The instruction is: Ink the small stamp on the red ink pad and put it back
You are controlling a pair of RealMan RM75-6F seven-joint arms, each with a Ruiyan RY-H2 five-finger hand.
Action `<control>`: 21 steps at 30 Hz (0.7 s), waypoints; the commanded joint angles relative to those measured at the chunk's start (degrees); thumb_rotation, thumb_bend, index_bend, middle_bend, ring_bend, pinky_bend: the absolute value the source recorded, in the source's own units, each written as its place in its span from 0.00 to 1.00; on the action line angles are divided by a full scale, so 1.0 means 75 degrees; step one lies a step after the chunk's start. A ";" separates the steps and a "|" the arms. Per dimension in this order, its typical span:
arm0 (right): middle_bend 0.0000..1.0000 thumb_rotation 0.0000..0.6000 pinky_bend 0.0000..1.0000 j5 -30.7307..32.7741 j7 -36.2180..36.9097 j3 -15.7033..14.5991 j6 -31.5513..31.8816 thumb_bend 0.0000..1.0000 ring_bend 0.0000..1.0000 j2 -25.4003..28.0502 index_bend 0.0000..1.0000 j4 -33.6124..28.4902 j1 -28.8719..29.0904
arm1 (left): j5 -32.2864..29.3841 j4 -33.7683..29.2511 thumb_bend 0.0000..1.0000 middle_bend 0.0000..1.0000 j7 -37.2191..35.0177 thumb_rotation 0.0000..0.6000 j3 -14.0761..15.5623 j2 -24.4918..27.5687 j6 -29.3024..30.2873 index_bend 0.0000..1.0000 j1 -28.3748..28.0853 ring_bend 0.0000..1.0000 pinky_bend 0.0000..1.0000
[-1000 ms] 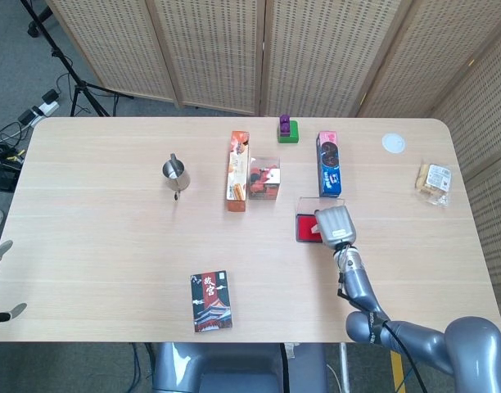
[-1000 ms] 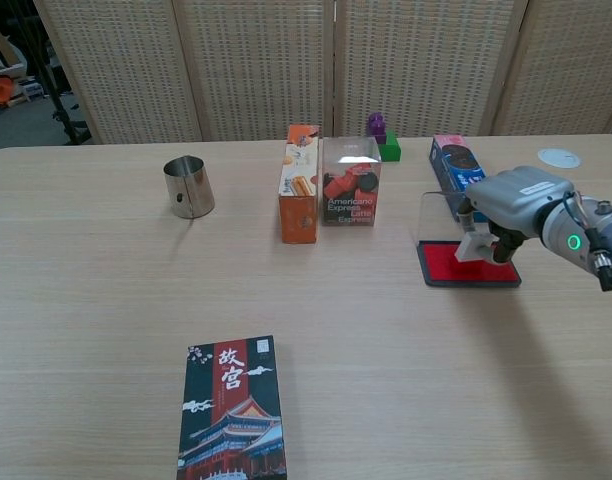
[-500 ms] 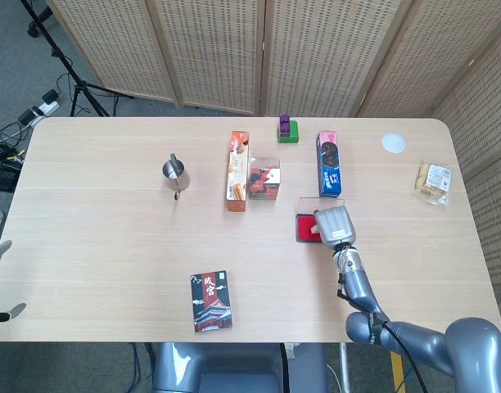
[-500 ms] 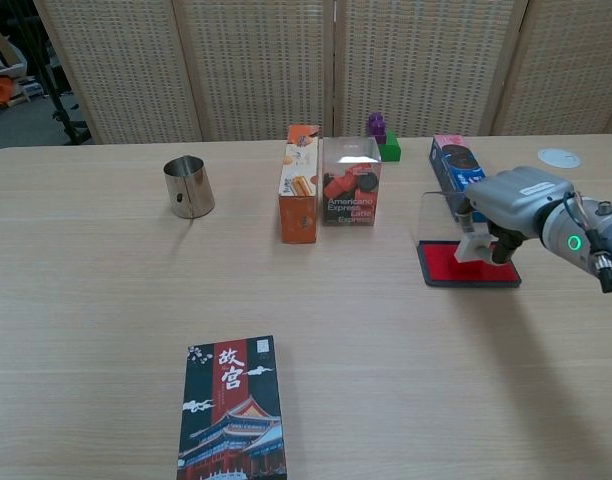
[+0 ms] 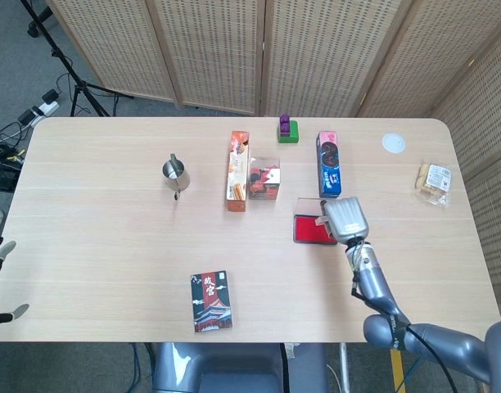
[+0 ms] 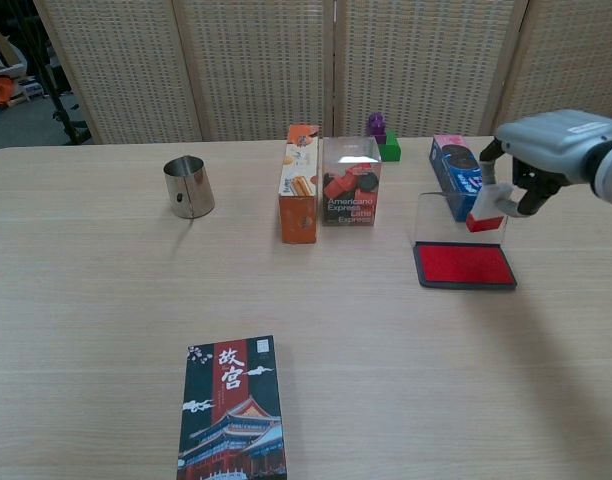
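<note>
Since the last frames we've lifted our right hand [image 6: 546, 160] up off the pad [image 6: 464, 266], and the stamp [image 6: 487, 206] came with it. Chest view shows it best: fingers pinched around the little white stamp, red face down and tilted, hanging in the air above the pad's far right corner, not touching it. Pad looks nudged a bit left too, with its clear lid [image 6: 448, 212] standing up behind it, right of centre in the frame.

From the head view the right hand [image 5: 345, 219] sits just right of the pad [image 5: 309, 231], mostly covering the stamp, so we can't see the grip from there.

Our left hand [image 5: 0, 278] only peeks in at the lower left edge of the head view, off the table, and its fingers are wide apart.

Rest of the table: blue box [image 6: 454, 172] right behind the pad, clear coffee box [image 6: 350, 182] and orange box [image 6: 302, 184] in the upper middle, steel cup [image 6: 188, 187] upper left, card box [image 6: 229, 408] at the bottom centre, purple and green blocks [image 5: 286, 128] at the far edge.
</note>
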 commanded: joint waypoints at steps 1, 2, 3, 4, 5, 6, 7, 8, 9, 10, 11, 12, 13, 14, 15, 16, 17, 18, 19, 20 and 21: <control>0.98 1.00 1.00 -0.0063 0.0296 0.0056 0.0070 0.50 1.00 0.0489 0.60 -0.0219 -0.0206 | 0.0034 -0.0007 0.05 0.00 0.0026 1.00 0.0021 -0.0008 0.0018 0.00 0.0011 0.00 0.00; 0.98 1.00 1.00 -0.0068 0.0370 0.0042 0.0049 0.50 1.00 0.0571 0.60 -0.0196 -0.0247 | 0.0041 -0.0009 0.05 0.00 0.0036 1.00 0.0024 -0.0013 0.0021 0.00 0.0012 0.00 0.00; 0.98 1.00 1.00 -0.0078 0.0454 0.0021 0.0022 0.50 1.00 0.0640 0.60 -0.0152 -0.0291 | 0.0047 -0.0009 0.05 0.00 0.0049 1.00 0.0027 -0.0017 0.0025 0.00 0.0013 0.00 0.00; 0.98 1.00 1.00 -0.0086 0.0544 -0.0008 -0.0014 0.50 1.00 0.0696 0.60 -0.0094 -0.0337 | 0.0055 -0.0008 0.05 0.00 0.0061 1.00 0.0032 -0.0022 0.0030 0.00 0.0015 0.00 0.00; 0.98 1.00 1.00 -0.0097 0.0642 -0.0041 -0.0055 0.50 1.00 0.0739 0.60 -0.0020 -0.0384 | 0.0061 -0.0008 0.05 0.00 0.0075 1.00 0.0033 -0.0028 0.0037 0.00 0.0017 0.00 0.00; 0.98 1.00 1.00 -0.0088 0.0724 -0.0065 -0.0085 0.50 1.00 0.0761 0.60 0.0053 -0.0428 | 0.0063 -0.0008 0.05 0.00 0.0093 1.00 0.0034 -0.0036 0.0045 0.00 0.0019 0.00 0.00; 0.98 1.00 1.00 -0.0074 0.0901 -0.0099 -0.0145 0.50 1.00 0.0773 0.60 0.0192 -0.0506 | 0.0056 -0.0001 0.05 0.00 0.0136 1.00 0.0031 -0.0055 0.0056 0.00 0.0022 0.00 0.00; 0.98 1.00 1.00 -0.0092 0.1138 -0.0142 -0.0246 0.50 1.00 0.0765 0.60 0.0373 -0.0585 | 0.0046 -0.0002 0.05 0.00 0.0177 1.00 0.0034 -0.0076 0.0045 0.00 0.0018 0.00 0.00; 0.98 1.00 1.00 -0.0101 0.1303 -0.0177 -0.0332 0.50 1.00 0.0748 0.60 0.0523 -0.0639 | 0.0039 -0.0007 0.05 0.00 0.0190 1.00 0.0035 -0.0087 0.0032 0.00 0.0013 0.00 0.00; 0.98 1.00 1.00 -0.0116 0.1454 -0.0216 -0.0417 0.50 1.00 0.0723 0.60 0.0683 -0.0689 | 0.0035 -0.0010 0.05 0.00 0.0211 1.00 0.0035 -0.0094 0.0023 0.00 0.0008 0.00 0.00; 0.98 1.00 1.00 -0.0148 0.1639 -0.0272 -0.0522 0.50 1.00 0.0673 0.60 0.0901 -0.0750 | 0.0027 -0.0013 0.05 0.00 0.0241 1.00 0.0035 -0.0103 0.0014 0.00 0.0002 0.00 0.00; 0.98 1.00 1.00 -0.0174 0.1772 -0.0315 -0.0608 0.50 1.00 0.0633 0.60 0.1057 -0.0794 | 0.0021 -0.0018 0.05 0.00 0.0261 1.00 0.0036 -0.0112 0.0008 0.00 -0.0001 0.00 0.00; 0.98 1.00 1.00 -0.0204 0.1911 -0.0350 -0.0691 0.50 1.00 0.0589 0.60 0.1206 -0.0834 | 0.0014 -0.0020 0.05 0.00 0.0282 1.00 0.0036 -0.0121 0.0003 0.00 -0.0003 0.00 0.00; 0.98 1.00 1.00 -0.0229 0.2054 -0.0391 -0.0780 0.50 1.00 0.0538 0.60 0.1355 -0.0881 | 0.0010 -0.0026 0.05 0.00 0.0303 1.00 0.0037 -0.0127 -0.0001 0.00 -0.0006 0.00 0.00; 0.98 1.00 1.00 -0.0287 0.2233 -0.0434 -0.0881 0.50 1.00 0.0461 0.60 0.1561 -0.0927 | 0.0007 -0.0033 0.05 0.00 0.0333 1.00 0.0040 -0.0137 -0.0007 0.00 -0.0008 0.00 0.00; 0.98 1.00 1.00 -0.0311 0.2368 -0.0479 -0.0977 0.50 1.00 0.0389 0.60 0.1736 -0.0973 | 0.0001 -0.0033 0.05 0.00 0.0362 1.00 0.0045 -0.0150 -0.0017 0.00 -0.0011 0.00 0.00; 0.98 1.00 1.00 -0.0361 0.2478 -0.0504 -0.1040 0.50 1.00 0.0324 0.60 0.1893 -0.0998 | -0.0007 -0.0032 0.05 0.00 0.0391 1.00 0.0047 -0.0164 -0.0022 0.00 -0.0012 0.00 0.00; 0.98 1.00 1.00 -0.0395 0.2541 -0.0519 -0.1076 0.50 1.00 0.0283 0.60 0.1993 -0.1011 | -0.0011 -0.0033 0.05 0.00 0.0410 1.00 0.0048 -0.0174 -0.0027 0.00 -0.0015 0.00 0.00; 0.98 1.00 1.00 -0.0425 0.2600 -0.0531 -0.1108 0.50 1.00 0.0243 0.60 0.2086 -0.1024 | -0.0017 -0.0036 0.05 0.00 0.0428 1.00 0.0049 -0.0181 -0.0032 0.00 -0.0017 0.00 0.00; 0.98 1.00 1.00 -0.0465 0.2686 -0.0543 -0.1153 0.50 1.00 0.0186 0.60 0.2212 -0.1043 | -0.0023 -0.0041 0.05 0.00 0.0455 1.00 0.0051 -0.0193 -0.0042 0.00 -0.0021 0.00 0.00; 0.98 1.00 1.00 -0.0511 0.2807 -0.0553 -0.1217 0.50 1.00 0.0118 0.60 0.2361 -0.1069 | -0.0032 -0.0045 0.05 0.00 0.0489 1.00 0.0051 -0.0206 -0.0051 0.00 -0.0027 0.00 0.00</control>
